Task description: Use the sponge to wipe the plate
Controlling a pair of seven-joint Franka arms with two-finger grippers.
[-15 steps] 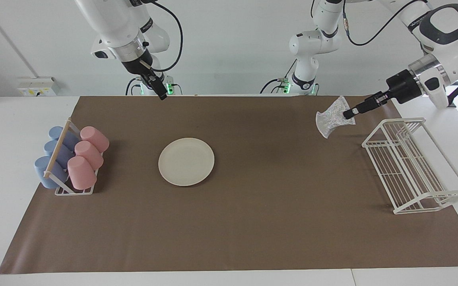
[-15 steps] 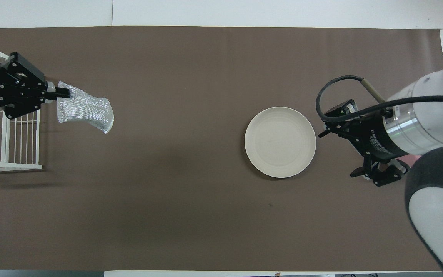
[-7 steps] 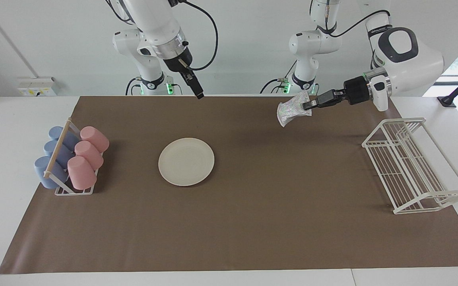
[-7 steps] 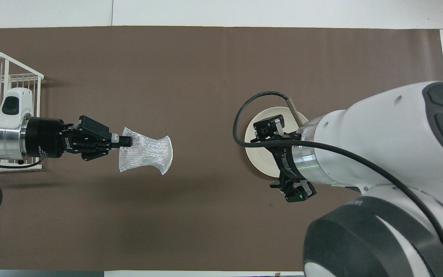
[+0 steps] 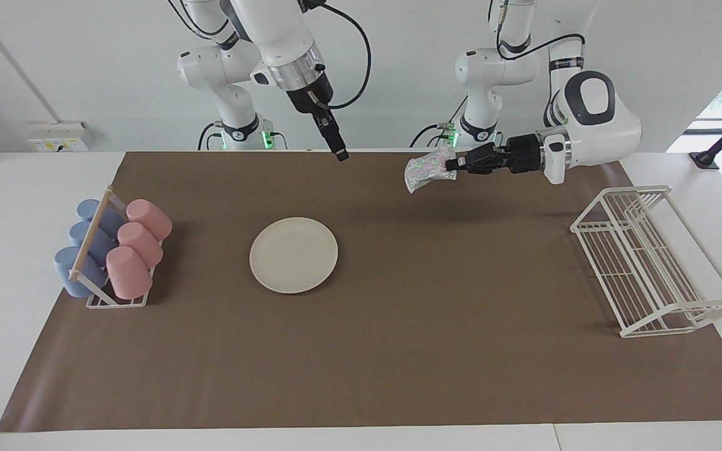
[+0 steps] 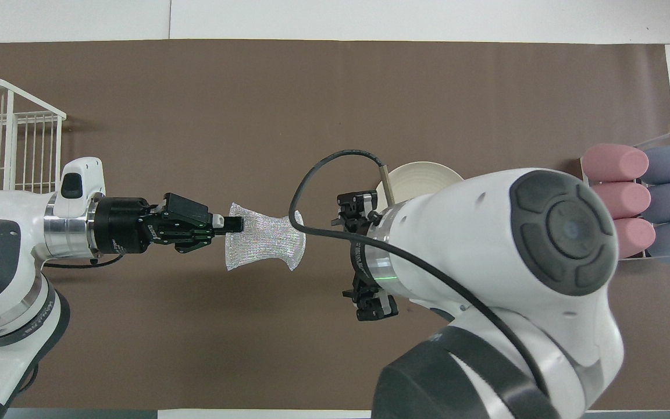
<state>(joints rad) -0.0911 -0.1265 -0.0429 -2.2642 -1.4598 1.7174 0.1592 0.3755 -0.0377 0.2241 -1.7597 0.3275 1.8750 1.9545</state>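
Pinching sponge (image 5: pixel 427 170) midair, left gripper (image 5: pixel 453 165) clamped tight; right gripper (image 5: pixel 340 153) spread wide, empty, above mat.

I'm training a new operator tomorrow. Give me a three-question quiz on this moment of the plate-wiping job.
1. True or false: the silvery mesh sponge rests on the round cream plate.
2. Which hand grips the sponge? A) left hand B) right hand C) neither
3. Fill in: the pink plastic cups lie in a holder at the ____ arm's end of the table.

Key: 1 false, it hangs in the air over the brown mat, with the plate bare. 2 A, shut on one edge; the right hand is open and empty. 3 right.
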